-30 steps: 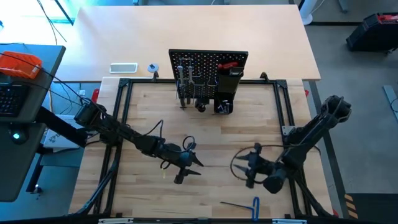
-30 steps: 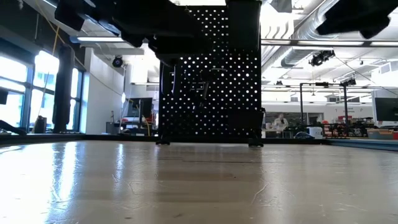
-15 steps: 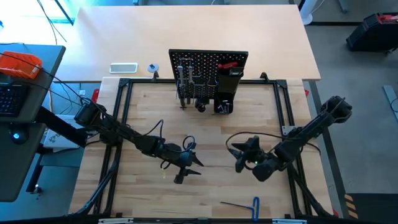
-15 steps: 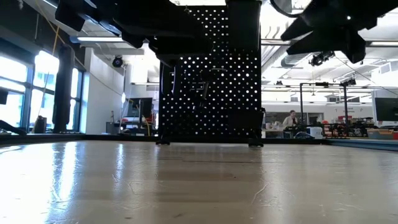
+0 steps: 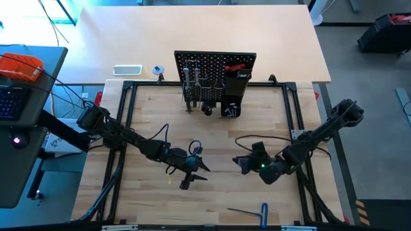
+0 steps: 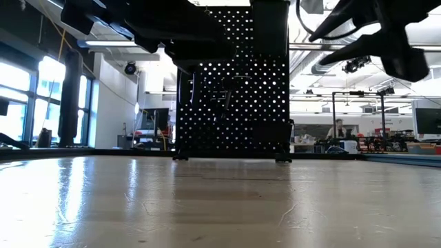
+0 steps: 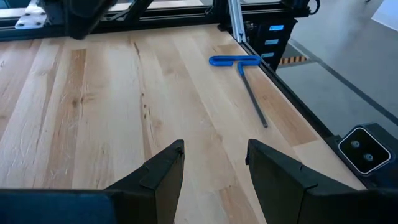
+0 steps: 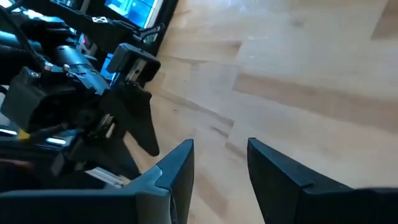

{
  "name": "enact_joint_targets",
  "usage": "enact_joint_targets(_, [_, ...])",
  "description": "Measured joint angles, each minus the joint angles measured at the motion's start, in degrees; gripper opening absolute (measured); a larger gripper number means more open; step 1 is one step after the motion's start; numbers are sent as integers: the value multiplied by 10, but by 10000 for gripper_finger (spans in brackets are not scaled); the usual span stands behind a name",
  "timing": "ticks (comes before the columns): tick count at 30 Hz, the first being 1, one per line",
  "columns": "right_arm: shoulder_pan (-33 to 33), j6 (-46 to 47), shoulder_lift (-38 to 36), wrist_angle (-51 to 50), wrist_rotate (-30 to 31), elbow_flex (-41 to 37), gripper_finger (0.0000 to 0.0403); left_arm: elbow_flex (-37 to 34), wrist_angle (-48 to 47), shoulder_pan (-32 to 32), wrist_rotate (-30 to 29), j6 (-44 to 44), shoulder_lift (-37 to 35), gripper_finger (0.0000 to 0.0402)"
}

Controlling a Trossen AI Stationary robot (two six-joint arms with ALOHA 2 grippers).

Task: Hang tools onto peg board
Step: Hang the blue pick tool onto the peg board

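Pegboard (image 5: pixel 215 70) stands upright at the far edge of my wooden table (image 5: pixel 212 144), black and dotted with holes, already carrying several tools: silver wrenches (image 5: pixel 189 80) hang on its left part, a red-handled piece (image 5: pixel 236 66) sits near the top right, and a black box-shaped holder (image 5: pixel 232 93) is fixed on its right side. From table height the board (image 6: pixel 234 83) fills the middle of the scene, with people far off in the room behind it.

My left gripper (image 5: pixel 191 172) hovers above the middle of the table, its fingers (image 7: pixel 163 168) spread apart with nothing between them. My right gripper (image 5: pixel 241 163) hangs right of centre, facing the left one, its fingers (image 8: pixel 177 168) also parted and empty.

The blue-handled hex key (image 5: pixel 255 209) lies flat near the front edge, apart from both grippers; my left wrist camera sees it (image 7: pixel 244 78) beside the frame rail.
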Motion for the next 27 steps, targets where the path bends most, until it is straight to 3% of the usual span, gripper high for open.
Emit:
enact_joint_targets(9, [-9, 101, 0, -3, 4, 0, 142, 0, 0, 0, 0, 0, 0, 170])
enact_joint_targets(27, [-45, 98, 8, 12, -1, 1, 142, 0, 0, 0, 0, 0, 0, 170])
